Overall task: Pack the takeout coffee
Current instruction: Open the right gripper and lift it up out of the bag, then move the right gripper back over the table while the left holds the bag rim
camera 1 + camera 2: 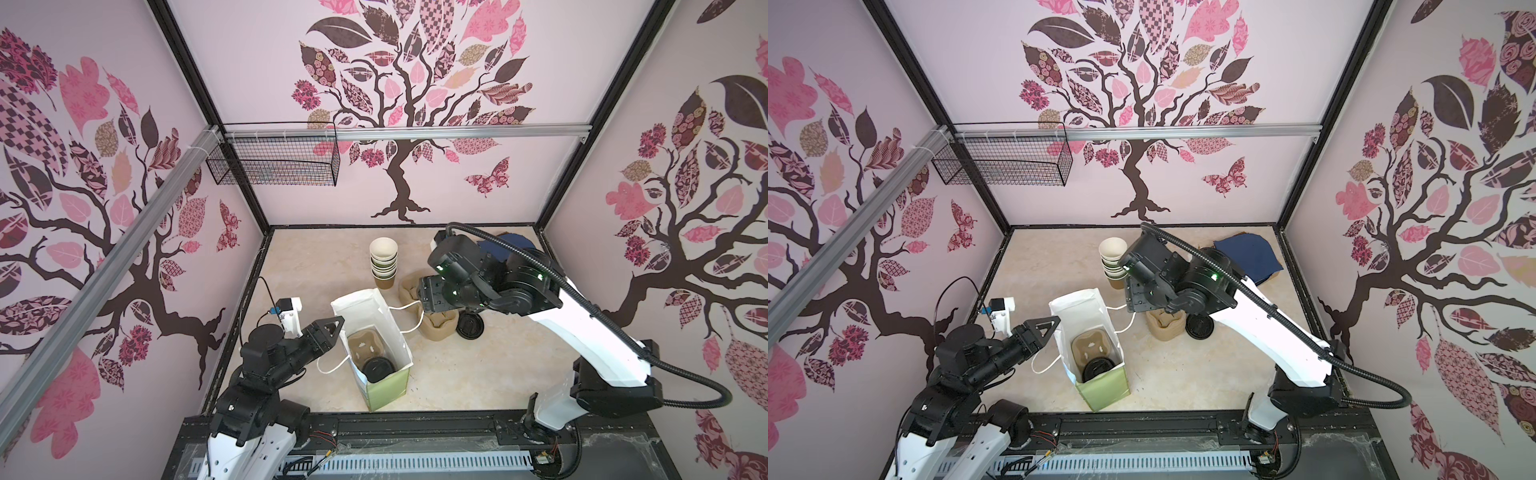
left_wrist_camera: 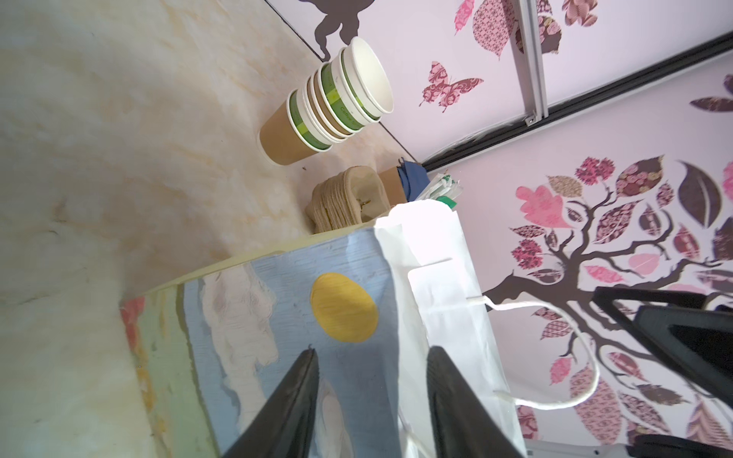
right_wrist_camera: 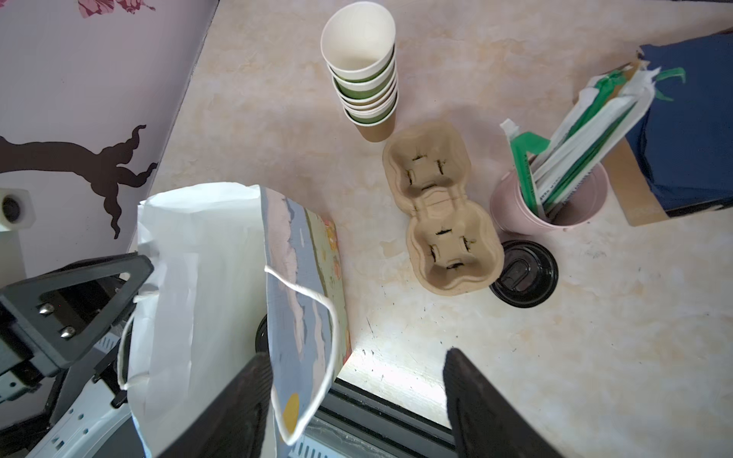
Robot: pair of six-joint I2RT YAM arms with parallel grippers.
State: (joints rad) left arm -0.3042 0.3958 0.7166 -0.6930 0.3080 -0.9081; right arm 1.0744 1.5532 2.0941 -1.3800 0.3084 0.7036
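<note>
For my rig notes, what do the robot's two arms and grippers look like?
The left arm and right arm have white shells and black joints. The left gripper and right gripper have black tapered fingers. A ribbed black hose runs along the right arm, which shows green lights.

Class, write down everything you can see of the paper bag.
The bag is paper, white inside, printed outside with a painted blue sky, a yellow sun and a green side. It stands upright and open at the front middle of the table, with two white cord handles hanging outward. Inside sits a pulp carrier holding a black-lidded cup. The open left gripper is at its left rim; contact is unclear.
</note>
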